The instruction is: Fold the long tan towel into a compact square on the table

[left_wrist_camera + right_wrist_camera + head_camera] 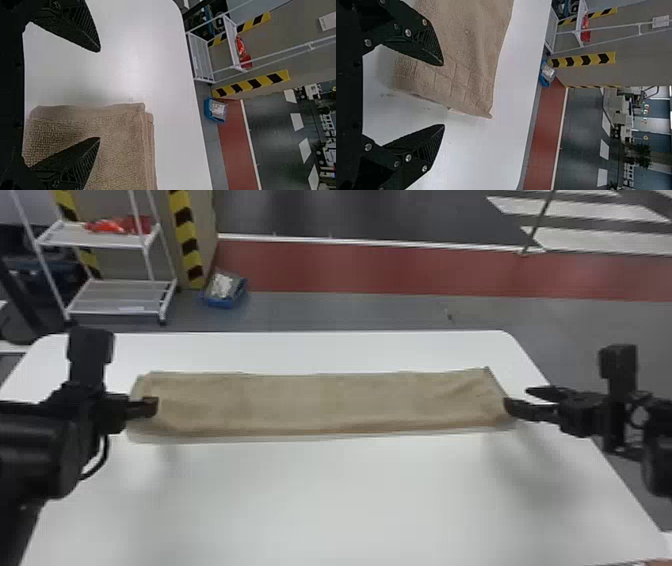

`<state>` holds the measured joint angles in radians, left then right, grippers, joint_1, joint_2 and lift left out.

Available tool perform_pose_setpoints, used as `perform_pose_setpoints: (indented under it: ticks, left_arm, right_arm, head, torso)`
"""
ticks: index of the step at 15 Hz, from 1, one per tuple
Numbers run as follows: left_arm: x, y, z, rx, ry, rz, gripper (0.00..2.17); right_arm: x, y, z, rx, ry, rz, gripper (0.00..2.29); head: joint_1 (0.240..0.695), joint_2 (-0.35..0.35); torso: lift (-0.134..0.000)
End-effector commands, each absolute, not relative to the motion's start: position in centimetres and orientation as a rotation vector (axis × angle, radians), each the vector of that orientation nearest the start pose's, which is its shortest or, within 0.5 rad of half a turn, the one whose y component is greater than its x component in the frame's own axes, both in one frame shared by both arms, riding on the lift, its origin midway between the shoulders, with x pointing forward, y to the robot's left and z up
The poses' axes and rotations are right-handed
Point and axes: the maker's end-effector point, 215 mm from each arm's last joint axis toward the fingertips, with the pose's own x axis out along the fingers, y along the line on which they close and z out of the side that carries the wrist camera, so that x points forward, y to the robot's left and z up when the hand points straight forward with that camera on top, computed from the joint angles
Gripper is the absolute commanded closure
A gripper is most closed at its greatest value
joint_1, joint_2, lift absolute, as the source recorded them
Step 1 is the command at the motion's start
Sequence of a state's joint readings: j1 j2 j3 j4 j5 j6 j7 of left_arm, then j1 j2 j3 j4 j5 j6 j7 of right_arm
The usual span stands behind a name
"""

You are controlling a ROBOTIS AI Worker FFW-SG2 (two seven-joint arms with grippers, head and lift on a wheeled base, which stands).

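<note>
Bin (218,302), blue: whitish contents (222,285) | towel (325,405): long strip | left hand (153,406): spread open | right hand (517,398): closing

Matte black arms (37,447), curved cable (103,461), silver-screwed ridged jaws.

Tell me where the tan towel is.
In the head view, the tan towel lies on the far part of the white table, from the left gripper to the right gripper.
</note>
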<state>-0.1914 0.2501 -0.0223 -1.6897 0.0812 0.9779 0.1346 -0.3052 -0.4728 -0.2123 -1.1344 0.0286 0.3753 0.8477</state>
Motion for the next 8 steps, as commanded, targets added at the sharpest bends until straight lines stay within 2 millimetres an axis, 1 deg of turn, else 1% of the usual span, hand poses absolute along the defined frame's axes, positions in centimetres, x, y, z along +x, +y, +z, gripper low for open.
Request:
perform_pose_setpoints:
  ticks: [1, 2, 3, 5, 8]
  left_arm:
    - [58.2, 36.1, -42.6, 0.207, 0.667, 0.190, 0.10]
    - [58.2, 36.3, -42.5, 0.206, 0.665, 0.192, 0.10]
    - [58.2, 36.5, -42.5, 0.203, 0.658, 0.195, 0.10]
    - [58.0, 36.6, -42.8, 0.205, 0.662, 0.196, 0.10]
    - [57.6, 36.3, -43.4, 0.201, 0.673, 0.179, 0.21]
  right_arm:
    - [58.6, -43.8, -43.1, -0.100, 0.554, 0.406, 0.41]
    - [58.4, -43.3, -43.4, -0.092, 0.564, 0.419, 0.41]
    - [58.3, -43.1, -43.6, -0.097, 0.570, 0.424, 0.46]
    - [58.3, -43.1, -43.8, -0.108, 0.580, 0.424, 0.47]
    - [58.1, -43.1, -44.4, -0.113, 0.611, 0.421, 0.48]
  head:
    - [0.695, -0.084]
    - [0.695, -0.079]
    - [0.695, -0.076]
    - [0.695, -0.067]
    - [0.695, -0.062]
  torso:
    - [-0.125]
    - [-0.125]
    - [-0.125]
    - [-0.125]
    - [-0.125]
